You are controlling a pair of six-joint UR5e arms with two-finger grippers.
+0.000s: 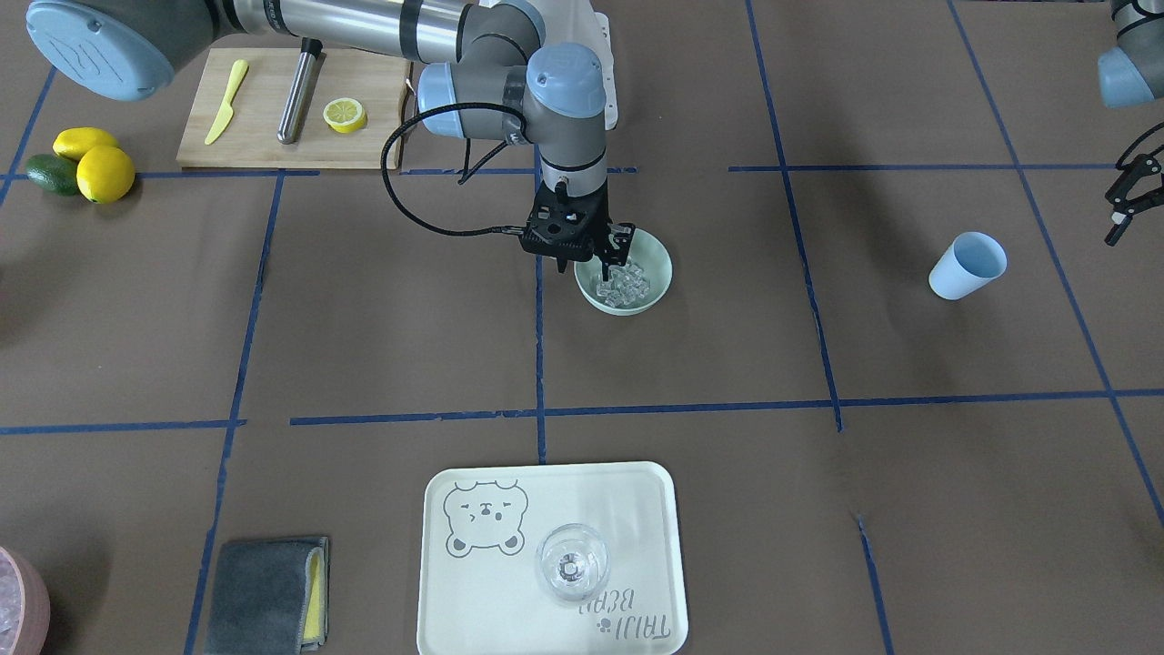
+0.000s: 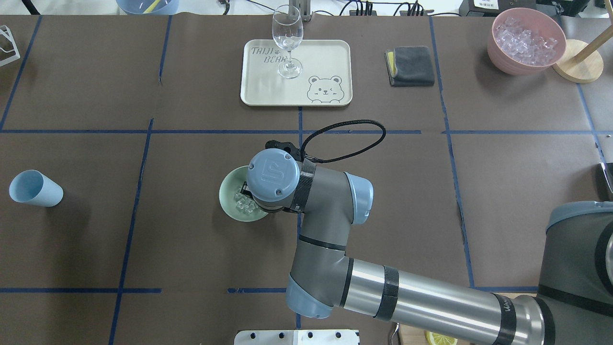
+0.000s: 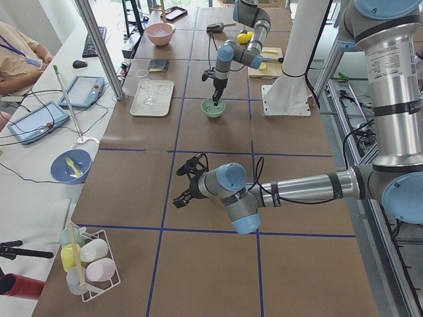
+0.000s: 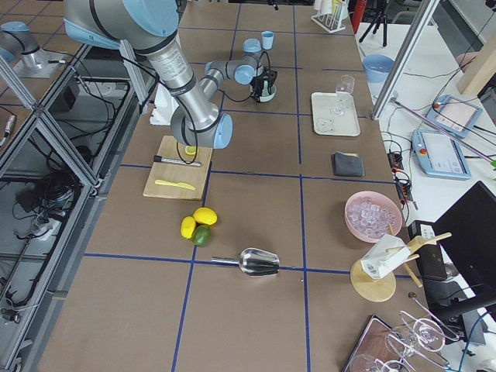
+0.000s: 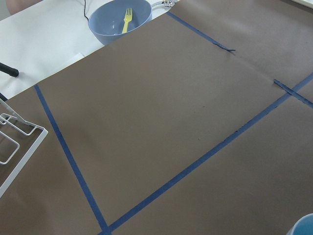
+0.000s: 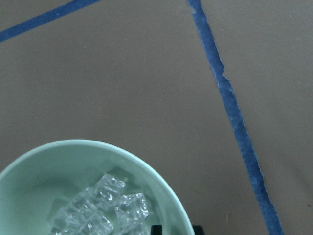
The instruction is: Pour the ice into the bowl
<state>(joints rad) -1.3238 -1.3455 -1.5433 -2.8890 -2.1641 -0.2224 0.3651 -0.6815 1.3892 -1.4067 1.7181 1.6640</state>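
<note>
- The right gripper (image 1: pixel 584 270) points straight down at the bowl (image 1: pixel 660 273). Its fingers are spread, one outside the rim and one inside, just above the ice (image 1: pixel 627 283). It pinches nothing that shows.
- The ice lies in a cluster on the bowl's floor, on the gripper's side. It looks already poured.
- The cubes are likely hard, light and slick. They would slide and bounce, and would slip out of a two-finger pinch, so they are better moved in a container.
- The bowl is likely stiff and light, with smooth sides. The thin rim under the fingers is the natural hold. A one-sided grip could tip the bowl.
- The left gripper (image 3: pixel 178 187) hangs over bare table, fingers spread and empty.
- A blue cup (image 1: pixel 966 265) stands upright near the left gripper, empty, well apart from the bowl.
- A tray (image 1: pixel 637 482) carrying a glass (image 1: pixel 571 561), a cloth (image 1: pixel 265 593) and a board (image 1: pixel 264 91) are all well apart.
- Nothing stands just beside the bowl. Only the right arm itself hangs over it.
</note>
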